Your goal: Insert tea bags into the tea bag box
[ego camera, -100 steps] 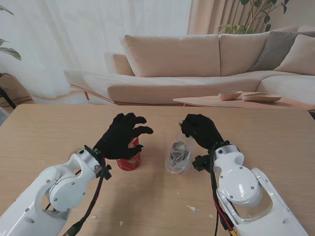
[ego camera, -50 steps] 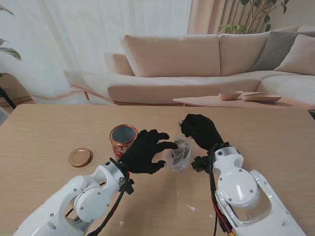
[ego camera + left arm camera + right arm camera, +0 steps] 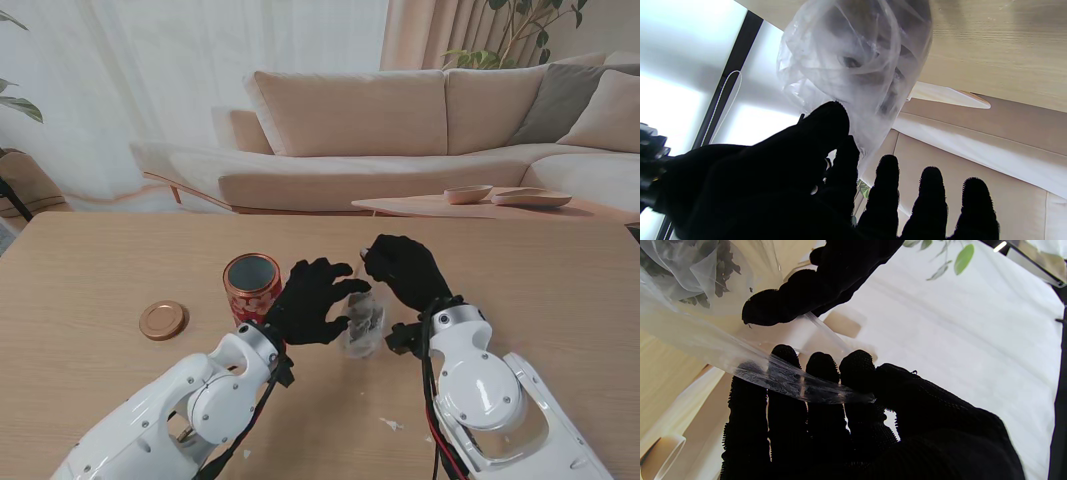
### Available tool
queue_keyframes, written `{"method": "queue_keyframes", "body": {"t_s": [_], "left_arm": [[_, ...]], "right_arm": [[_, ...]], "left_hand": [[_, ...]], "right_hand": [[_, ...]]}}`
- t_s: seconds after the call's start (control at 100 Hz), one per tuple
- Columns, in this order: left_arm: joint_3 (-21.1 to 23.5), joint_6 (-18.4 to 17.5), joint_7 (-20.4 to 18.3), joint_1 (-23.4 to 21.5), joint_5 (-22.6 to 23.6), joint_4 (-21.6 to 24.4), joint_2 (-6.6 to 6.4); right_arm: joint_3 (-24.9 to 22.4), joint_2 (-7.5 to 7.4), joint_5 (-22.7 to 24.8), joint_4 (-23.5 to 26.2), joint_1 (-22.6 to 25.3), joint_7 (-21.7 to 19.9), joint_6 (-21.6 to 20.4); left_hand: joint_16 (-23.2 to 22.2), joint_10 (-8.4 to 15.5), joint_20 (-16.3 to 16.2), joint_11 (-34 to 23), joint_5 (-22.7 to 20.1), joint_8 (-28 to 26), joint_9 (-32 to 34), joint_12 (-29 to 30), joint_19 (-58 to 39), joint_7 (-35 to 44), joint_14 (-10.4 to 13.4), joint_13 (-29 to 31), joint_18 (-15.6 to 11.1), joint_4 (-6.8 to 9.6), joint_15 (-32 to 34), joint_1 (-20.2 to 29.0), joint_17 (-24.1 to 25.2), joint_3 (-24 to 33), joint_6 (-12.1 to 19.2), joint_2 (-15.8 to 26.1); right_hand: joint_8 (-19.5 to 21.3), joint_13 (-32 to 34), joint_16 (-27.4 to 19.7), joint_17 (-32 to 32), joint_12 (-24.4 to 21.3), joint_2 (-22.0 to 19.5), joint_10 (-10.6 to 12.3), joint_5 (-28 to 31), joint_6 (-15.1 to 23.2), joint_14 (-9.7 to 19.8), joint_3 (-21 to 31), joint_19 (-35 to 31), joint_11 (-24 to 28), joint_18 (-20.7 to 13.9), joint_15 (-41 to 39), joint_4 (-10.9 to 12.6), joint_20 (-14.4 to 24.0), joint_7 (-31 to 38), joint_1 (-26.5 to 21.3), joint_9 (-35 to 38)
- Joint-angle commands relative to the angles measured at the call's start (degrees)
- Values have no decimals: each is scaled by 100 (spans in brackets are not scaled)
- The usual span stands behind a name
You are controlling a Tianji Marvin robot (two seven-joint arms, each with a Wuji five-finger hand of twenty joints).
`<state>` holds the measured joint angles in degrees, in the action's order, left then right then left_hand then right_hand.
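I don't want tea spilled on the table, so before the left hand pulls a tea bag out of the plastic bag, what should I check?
1. Right hand pinching the plastic bag film: ok, seen in the right wrist view.
2. Left hand at the bag: ok, thumb touching the film.
3. Left hand holding a tea bag: cannot tell.
4. Red tin open and upright: ok.
5. Lid clear of the tin: ok, lying on the table to its left.
6. Bag mouth open: cannot tell.

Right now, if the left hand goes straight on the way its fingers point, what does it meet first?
Most likely the clear plastic bag: the left hand already reaches its side, and the right hand holds it just beyond.
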<state>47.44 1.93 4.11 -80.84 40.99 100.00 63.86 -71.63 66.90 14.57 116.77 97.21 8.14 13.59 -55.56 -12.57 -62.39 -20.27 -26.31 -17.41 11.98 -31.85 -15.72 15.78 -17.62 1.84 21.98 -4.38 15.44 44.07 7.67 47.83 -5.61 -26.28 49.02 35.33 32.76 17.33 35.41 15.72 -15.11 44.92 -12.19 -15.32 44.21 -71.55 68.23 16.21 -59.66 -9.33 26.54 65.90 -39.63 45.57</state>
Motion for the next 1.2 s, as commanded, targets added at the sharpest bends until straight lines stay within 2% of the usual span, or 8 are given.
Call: {"method": "queue_keyframes", "body": {"t_s": [0.0,0.13,0.44,0.65,0.88,1.02,1.09,1.19], "left_arm": [[-34,70,-69,49,-5,-45,62],[-121,173,-64,132,-32,-127,81],[-238,262,10,274,18,-300,108],[-288,322,70,332,48,-369,127],[-290,349,74,354,44,-391,133],[-291,384,187,348,-10,-422,169],[-276,405,236,329,-35,-416,183],[-251,383,335,298,-91,-419,210]], "right_arm": [[41,48,-25,62,61,-77,-38],[82,48,-36,71,71,-76,-60],[155,40,-13,101,115,-74,-166],[179,28,-29,123,146,-107,-229],[170,23,-21,182,231,-93,-327],[144,12,70,227,296,-85,-371],[129,12,127,229,314,-65,-366],[102,13,163,219,316,-54,-333]], "left_hand": [[-125,171,7,73,65,90,-205,-89,68,30,66,-169,-154,31,-65,119,120,85,-28,145],[-147,162,-5,96,63,108,-212,-111,62,42,78,-171,-161,31,-72,132,122,79,-212,139],[-201,165,-74,91,23,-21,-215,-209,28,269,99,-149,-162,43,-35,539,128,79,-222,159],[-247,172,-159,-84,305,-1526,-213,-443,16,2047,106,-128,-152,36,107,766,74,167,-407,64],[-256,155,-187,-124,144,-1735,-206,-482,-4,2257,113,-104,-136,22,172,811,37,285,-827,-8],[-274,96,-243,-333,-42,-2264,-198,-582,-19,2858,76,-89,-108,-419,343,1376,1,-192,-1182,-244],[-251,62,-271,-463,-60,-2419,-187,-591,-23,3372,56,-79,-94,-426,411,1712,-12,-557,-1338,-284],[-249,1,-305,-783,-448,-2575,-164,-671,-38,3993,23,-49,-67,-420,543,2025,-43,-769,-1537,-106]], "right_hand": [[-32,174,57,72,49,-101,16,15,215,78,68,-294,163,-5,-135,51,26,167,13,27],[-34,180,58,66,48,-96,8,14,214,70,67,-291,161,0,-138,48,24,168,14,28],[-41,190,59,73,47,-94,4,27,212,67,77,-299,163,1,-143,49,27,165,16,46],[-41,213,62,82,62,-92,-50,45,207,63,93,-310,187,14,-155,52,31,166,26,62],[-46,248,84,105,83,-78,-49,61,218,45,104,-376,208,24,-211,52,61,159,46,83],[-45,283,106,127,98,-80,-42,72,235,54,113,-428,224,27,-269,54,86,152,65,99],[-43,269,115,128,109,-78,-53,82,238,76,118,-447,235,31,-290,57,97,150,71,101],[-40,263,124,121,122,-76,-68,71,239,65,121,-466,245,25,-309,58,110,143,74,94]]}}
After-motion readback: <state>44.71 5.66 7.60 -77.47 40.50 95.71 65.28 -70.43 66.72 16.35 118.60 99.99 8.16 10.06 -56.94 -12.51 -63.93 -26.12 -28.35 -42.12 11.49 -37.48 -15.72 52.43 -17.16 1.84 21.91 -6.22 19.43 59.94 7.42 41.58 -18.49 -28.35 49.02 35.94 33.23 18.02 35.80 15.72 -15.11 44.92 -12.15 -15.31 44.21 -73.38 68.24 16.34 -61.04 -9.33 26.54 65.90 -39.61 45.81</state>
